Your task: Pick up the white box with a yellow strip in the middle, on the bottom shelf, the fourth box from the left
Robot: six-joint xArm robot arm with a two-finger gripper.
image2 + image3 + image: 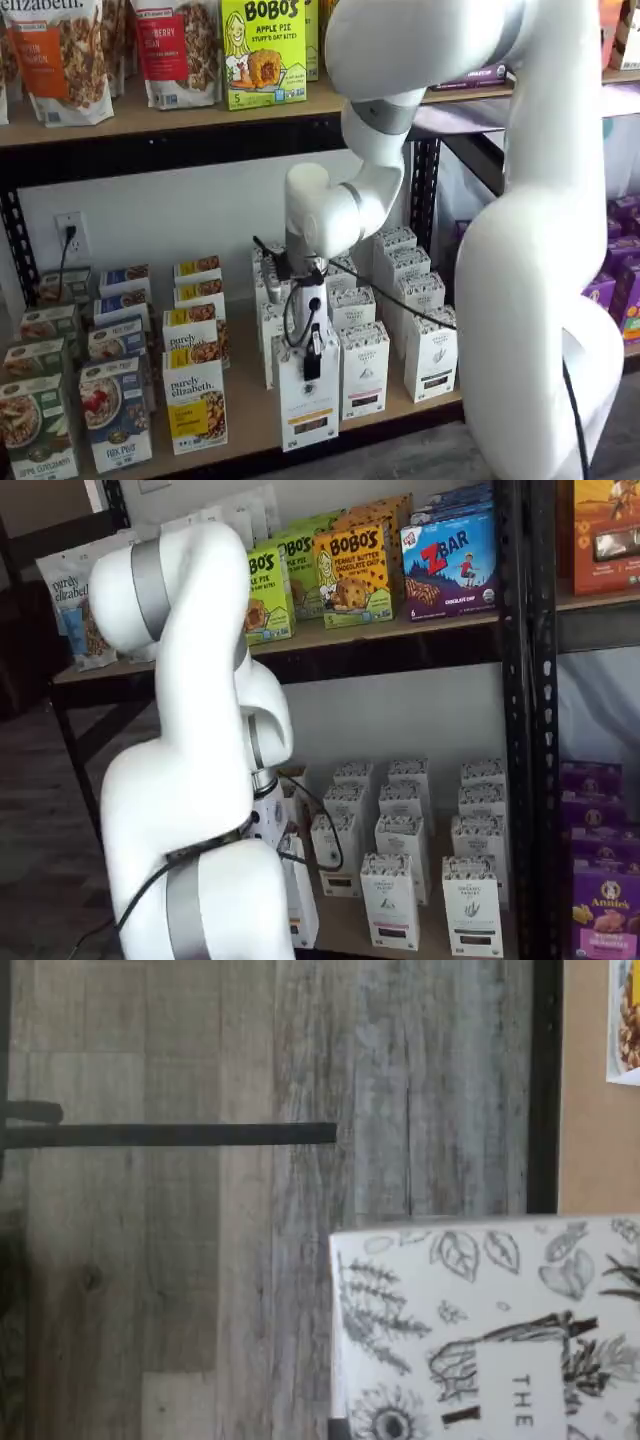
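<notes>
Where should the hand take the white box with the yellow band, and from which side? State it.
Grip the white box near its top, coming from above and in front. It is upright and narrow, out past the front edge of the bottom shelf. A similar carton stands close by on the shelf. The hand hangs at its top; whether it is closed cannot be told.

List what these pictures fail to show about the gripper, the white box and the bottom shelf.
- gripper: fingers side-on against the white box; whether they are closed on it cannot be told.
- In the other shelf view the arm hides the gripper and most of the box.
- Box label: too small to read.
- bottom shelf: left end cut by the edge.
- Wrist view: fingers not visible.
</notes>
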